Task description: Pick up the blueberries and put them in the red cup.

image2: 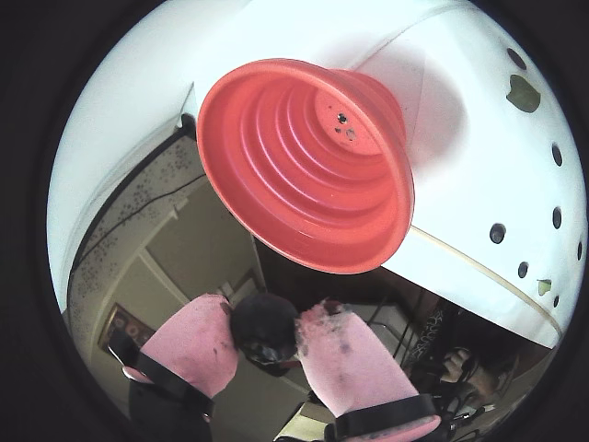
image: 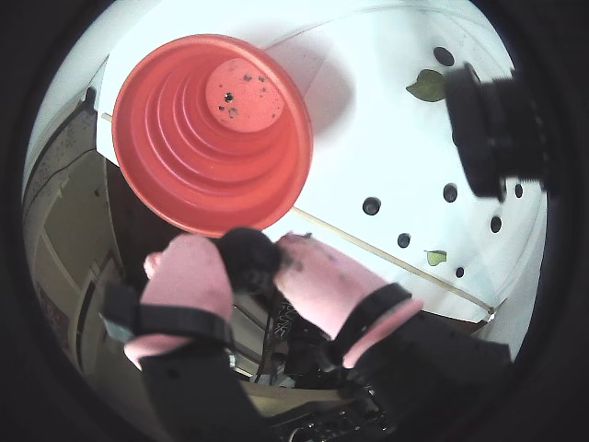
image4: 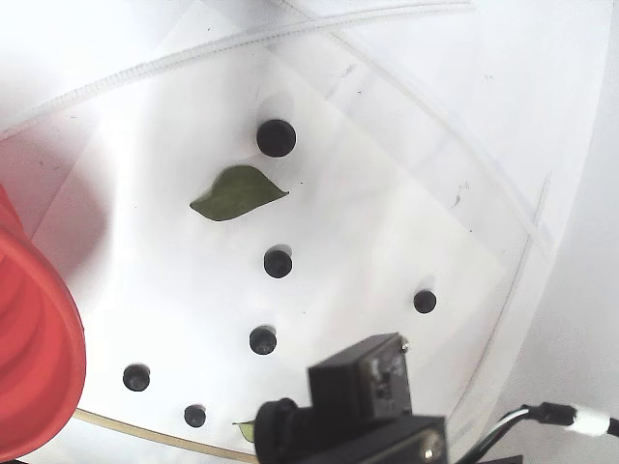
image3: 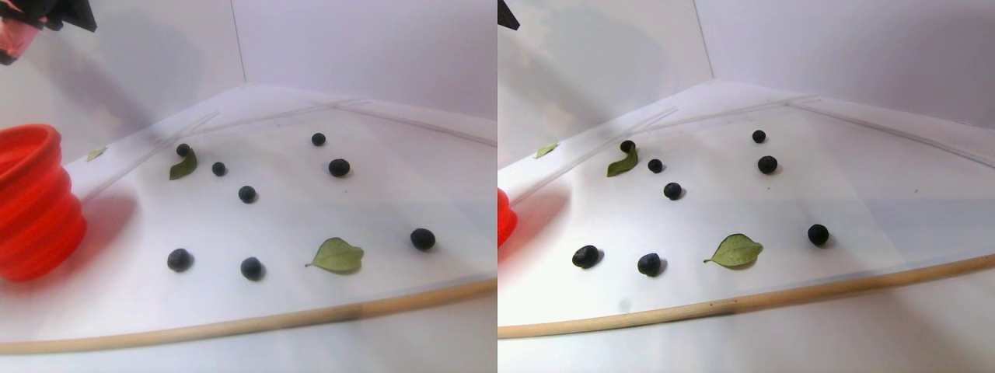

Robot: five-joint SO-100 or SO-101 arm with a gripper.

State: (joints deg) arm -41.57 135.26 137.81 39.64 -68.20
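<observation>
Claw: claw with pink pads, clamped on one dark berry; both wrist views show it, the berry squeezed between the two pads.
Claw place: held just below the cup's rim in both wrist views, off the counter; in the stereo pair view only a pink and black bit of it shows at the top left corner.
Cup: red cup stands upright on the white counter, mouth open to the wrist cameras; dark specks lie on its bottom. In the fixed view its ridged wall fills the left edge.
Berries: loose berries lie scattered on the counter, apart from each other and away from the cup; eight show in the left half of the stereo pair view. One berry lies close to a leaf.
Leaves: green leaf lies flat near the front strip; another leaf sits between two berries in the fixed view.
Strip: wooden strip runs along the counter's front edge.
Camera: black camera juts in at the bottom of the fixed view.
</observation>
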